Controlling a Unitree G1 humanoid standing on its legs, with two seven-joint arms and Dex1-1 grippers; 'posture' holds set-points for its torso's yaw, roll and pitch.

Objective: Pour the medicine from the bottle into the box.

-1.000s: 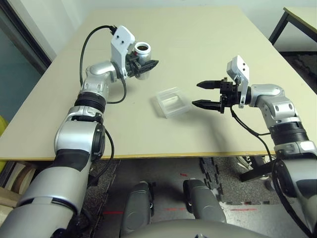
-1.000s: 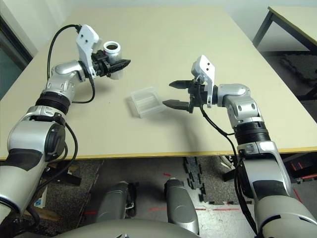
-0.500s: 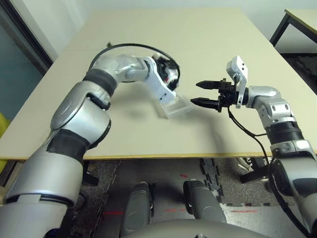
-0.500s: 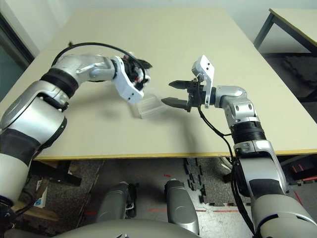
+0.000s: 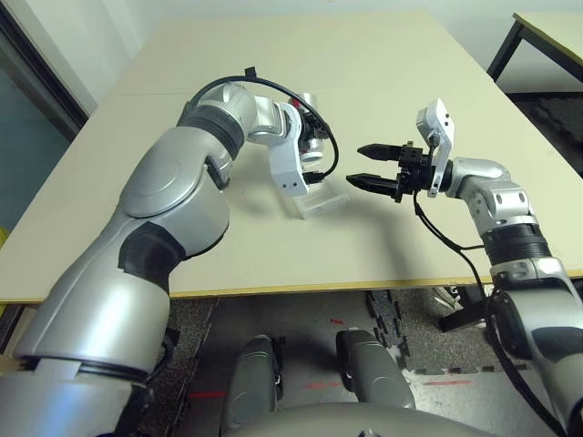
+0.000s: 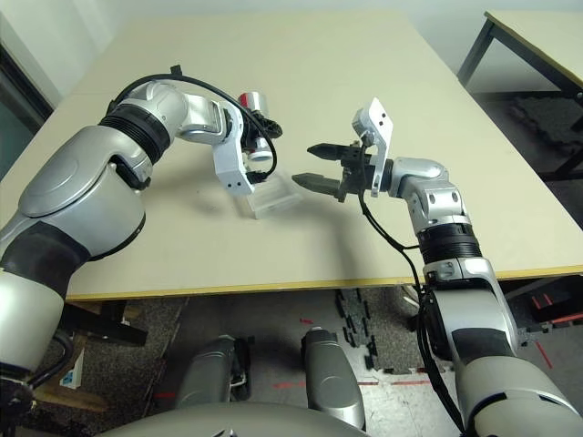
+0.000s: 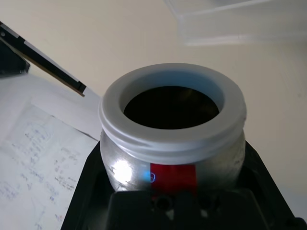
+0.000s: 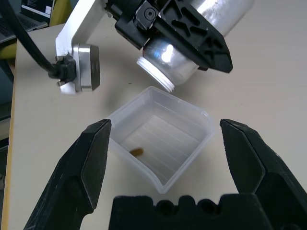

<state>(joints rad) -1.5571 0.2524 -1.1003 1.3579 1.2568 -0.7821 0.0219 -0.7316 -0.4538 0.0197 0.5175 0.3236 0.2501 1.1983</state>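
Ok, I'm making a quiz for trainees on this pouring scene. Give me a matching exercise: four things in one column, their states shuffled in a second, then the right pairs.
Things
1. bottle
2. medicine
3. box
4. right gripper

States
A. open, holding nothing, beside the box
B. tilted mouth-down over the box, clamped in the left gripper
C. a small brown pellet lying on the box floor
D. clear, resting on the table under the bottle's mouth

Pairs: 1-B, 2-C, 3-D, 4-A
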